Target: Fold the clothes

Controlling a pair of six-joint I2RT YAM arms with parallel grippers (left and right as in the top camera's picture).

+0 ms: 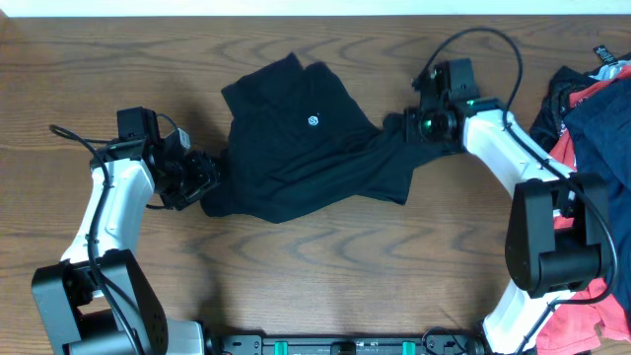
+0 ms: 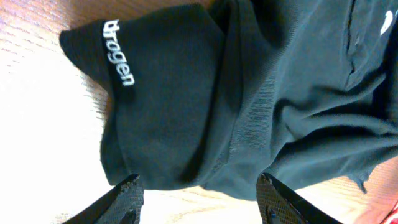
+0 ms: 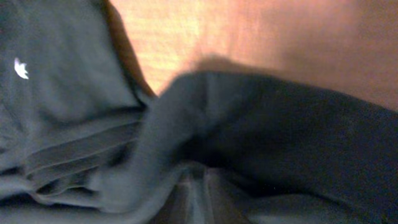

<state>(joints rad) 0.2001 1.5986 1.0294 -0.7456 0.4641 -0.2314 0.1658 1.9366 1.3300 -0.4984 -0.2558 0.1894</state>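
Observation:
A black short-sleeved shirt [image 1: 296, 158] lies crumpled at the table's middle, a small white logo [image 1: 314, 120] facing up. My left gripper [image 1: 204, 182] is at its lower left sleeve. In the left wrist view that gripper [image 2: 199, 180] is open, bare wood shows between its fingertips [image 2: 129, 185], and the sleeve hem with white lettering [image 2: 118, 53] lies just ahead of them. My right gripper [image 1: 407, 126] holds the shirt's right sleeve, which is drawn out toward it. In the right wrist view bunched black shirt fabric [image 3: 280, 143] hides the fingers.
A heap of other clothes, dark navy [image 1: 601, 108] and coral-red [image 1: 564, 148], lies at the right edge behind the right arm. More coral-red cloth [image 1: 582, 320] sits at the lower right. Wooden table [image 1: 325, 266] shows in front of the shirt.

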